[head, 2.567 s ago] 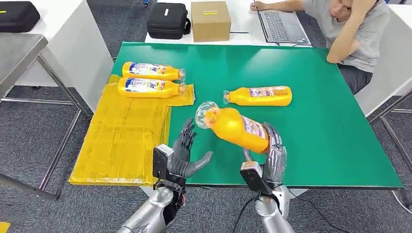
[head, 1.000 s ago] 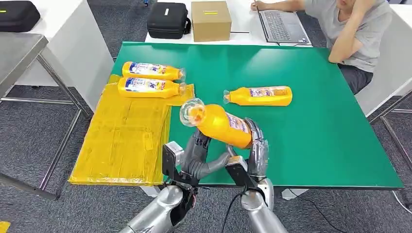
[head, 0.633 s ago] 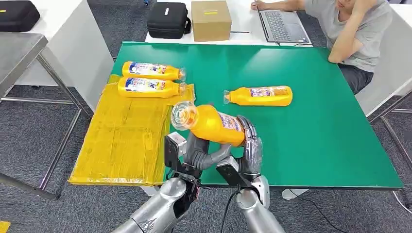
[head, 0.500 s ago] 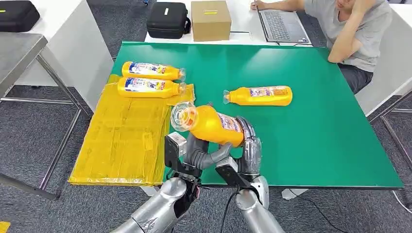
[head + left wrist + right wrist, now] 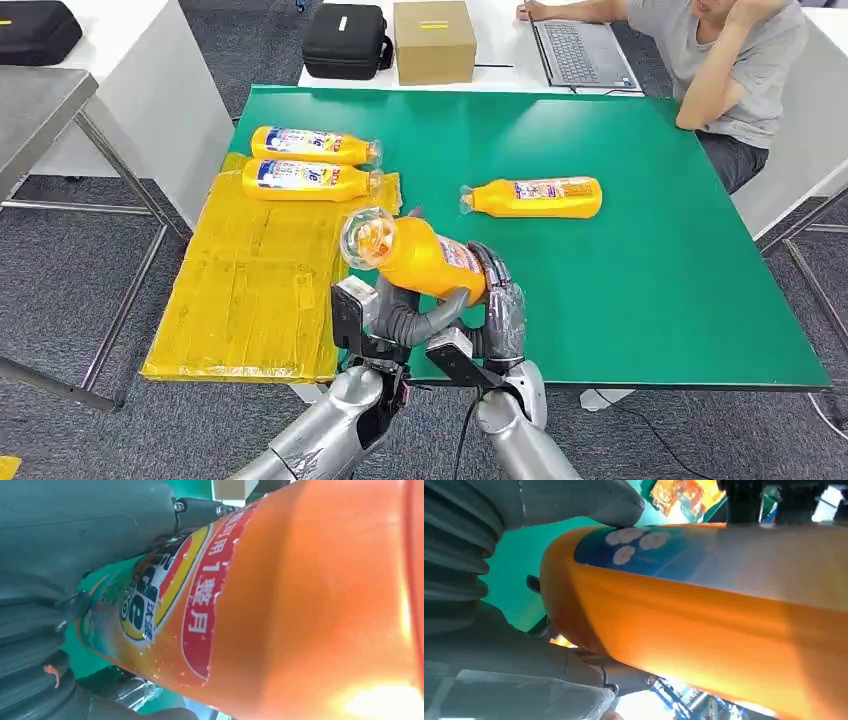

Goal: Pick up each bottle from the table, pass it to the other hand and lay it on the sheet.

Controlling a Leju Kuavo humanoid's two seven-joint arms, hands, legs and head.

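An orange bottle (image 5: 425, 258) hangs tilted above the green table's (image 5: 650, 260) front edge, its clear cap end toward the yellow sheet (image 5: 250, 290). My right hand (image 5: 500, 305) grips its base end. My left hand (image 5: 400, 315) is held open around the middle from below, thumb under it and fingers behind. The left wrist view has the bottle's label (image 5: 300, 605) pressed against my left hand (image 5: 75, 545). In the right wrist view the bottle (image 5: 724, 610) lies in my right hand (image 5: 499, 645). Two more bottles (image 5: 310, 146) (image 5: 305, 180) lie on the sheet's far end. Another bottle (image 5: 535, 197) lies on the table.
A person (image 5: 730, 70) sits at the far right corner by a laptop (image 5: 580, 50). A cardboard box (image 5: 433, 40) and a black case (image 5: 345, 40) stand beyond the table. A metal table (image 5: 40, 110) is at the left.
My right hand has carried the bottle leftward toward the sheet. My left hand, open and apart before, has come up, still open, around the bottle's middle. The other bottles have not moved.
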